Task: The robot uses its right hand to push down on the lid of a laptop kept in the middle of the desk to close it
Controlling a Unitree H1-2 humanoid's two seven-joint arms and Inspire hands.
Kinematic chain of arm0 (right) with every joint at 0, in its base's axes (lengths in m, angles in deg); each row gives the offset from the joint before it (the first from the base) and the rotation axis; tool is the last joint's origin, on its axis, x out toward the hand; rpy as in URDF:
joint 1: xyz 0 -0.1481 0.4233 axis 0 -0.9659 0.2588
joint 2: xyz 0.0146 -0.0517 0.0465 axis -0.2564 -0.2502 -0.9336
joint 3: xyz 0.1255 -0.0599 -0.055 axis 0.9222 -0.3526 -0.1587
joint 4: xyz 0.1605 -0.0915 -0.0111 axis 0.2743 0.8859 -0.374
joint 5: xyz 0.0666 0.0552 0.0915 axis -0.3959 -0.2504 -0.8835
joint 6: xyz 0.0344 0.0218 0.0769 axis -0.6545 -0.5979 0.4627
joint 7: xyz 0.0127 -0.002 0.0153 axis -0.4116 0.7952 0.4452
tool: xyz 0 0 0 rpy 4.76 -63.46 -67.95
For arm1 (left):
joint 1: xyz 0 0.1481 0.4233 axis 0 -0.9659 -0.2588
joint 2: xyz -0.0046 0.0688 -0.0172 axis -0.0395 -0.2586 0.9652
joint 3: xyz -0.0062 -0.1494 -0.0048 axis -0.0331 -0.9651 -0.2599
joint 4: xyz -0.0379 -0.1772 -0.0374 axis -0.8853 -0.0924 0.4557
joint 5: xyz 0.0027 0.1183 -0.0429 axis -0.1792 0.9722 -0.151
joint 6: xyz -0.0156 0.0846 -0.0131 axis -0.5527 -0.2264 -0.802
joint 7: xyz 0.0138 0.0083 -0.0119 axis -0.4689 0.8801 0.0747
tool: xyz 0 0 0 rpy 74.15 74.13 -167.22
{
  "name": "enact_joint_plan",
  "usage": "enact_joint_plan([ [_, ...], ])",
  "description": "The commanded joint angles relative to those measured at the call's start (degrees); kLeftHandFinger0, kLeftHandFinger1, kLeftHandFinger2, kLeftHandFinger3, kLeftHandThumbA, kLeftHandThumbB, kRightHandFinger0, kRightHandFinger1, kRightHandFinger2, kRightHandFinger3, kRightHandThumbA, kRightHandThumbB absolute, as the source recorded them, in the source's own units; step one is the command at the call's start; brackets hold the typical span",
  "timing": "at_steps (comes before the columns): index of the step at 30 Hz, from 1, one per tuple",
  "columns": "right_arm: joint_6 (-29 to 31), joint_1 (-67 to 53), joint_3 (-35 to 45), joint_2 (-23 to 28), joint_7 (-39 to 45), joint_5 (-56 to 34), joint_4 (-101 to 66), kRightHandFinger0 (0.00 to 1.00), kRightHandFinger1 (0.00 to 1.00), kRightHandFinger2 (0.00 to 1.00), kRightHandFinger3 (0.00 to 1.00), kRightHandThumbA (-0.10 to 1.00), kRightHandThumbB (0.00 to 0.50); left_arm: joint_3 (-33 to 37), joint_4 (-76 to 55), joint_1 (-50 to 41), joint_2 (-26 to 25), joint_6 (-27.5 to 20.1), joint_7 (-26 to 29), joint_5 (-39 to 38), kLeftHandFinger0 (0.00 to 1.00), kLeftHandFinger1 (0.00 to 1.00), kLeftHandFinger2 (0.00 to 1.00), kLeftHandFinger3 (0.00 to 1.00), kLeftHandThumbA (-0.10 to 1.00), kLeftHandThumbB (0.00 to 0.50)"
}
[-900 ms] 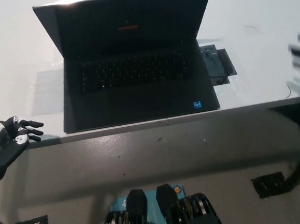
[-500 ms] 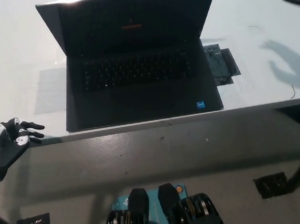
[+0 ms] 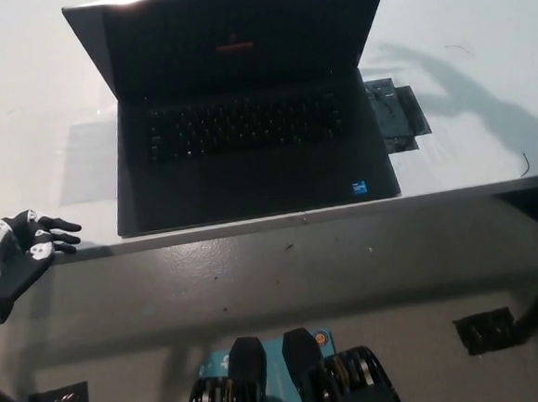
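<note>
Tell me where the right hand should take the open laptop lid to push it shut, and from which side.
Probably the lid's top edge, coming from above and behind. The lid stands raised and tilted back over the keyboard, hinged at the base, so that edge likely gives the most leverage. The left hand rests at the desk's front left corner.

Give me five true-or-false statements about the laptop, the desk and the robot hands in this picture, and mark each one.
1. The laptop is open, its lid upright. True.
2. The right robot hand rests on the lid. False: it is out of view; only a shadow falls on the desk.
3. The left robot hand sits at the desk's near-left edge, holding nothing. True.
4. A blue sticker is on the palm rest. True.
5. A mug stands right of the laptop. False: a flat dark patch lies there.
</note>
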Motion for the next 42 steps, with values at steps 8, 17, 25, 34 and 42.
enact_joint_plan([
  [8, 13.88, 6.53, -2.79, -7.46, 0.68, 6.93, 18.06, 1.00, 0.96, 0.82, 0.91, 0.11, 0.278, -0.08, -0.45, 2.88, -1.87, -2.59, -0.57, 0.78, 0.61, 0.55, 0.54, 0.47, -0.04, 0.145],
  [17, 16.08, 4.24, -1.56, -8.50, -0.21, 8.46, 23.70, 1.00, 0.99, 0.83, 0.92, 0.23, 0.303, 0.30, -0.55, 3.47, -1.83, -2.76, -0.95, 0.83, 0.59, 0.56, 0.55, 0.49, -0.09, 0.119],
  [25, 18.44, 2.09, -0.41, -7.04, -0.12, 9.11, 27.26, 1.00, 0.92, 0.80, 0.94, 0.24, 0.312, 0.02, -0.78, 3.34, -1.96, -1.94, -1.08, 0.32, 0.61, 0.56, 0.56, 0.50, -0.07, 0.124],
  [34, 14.54, -4.49, 2.60, -5.96, -0.25, 7.19, 21.24, 1.00, 0.99, 0.85, 0.99, 0.17, 0.254, -0.30, -0.73, 3.68, -2.16, -2.20, -1.10, 0.16, 0.60, 0.56, 0.56, 0.53, -0.08, 0.112],
  [42, 6.53, -17.16, 9.50, -8.07, -0.49, 1.83, 5.27, 1.00, 1.00, 0.82, 1.00, 0.15, 0.291, -0.75, -1.34, 4.27, -2.39, -1.03, -0.81, -0.16, 0.61, 0.55, 0.53, 0.49, -0.07, 0.138],
])
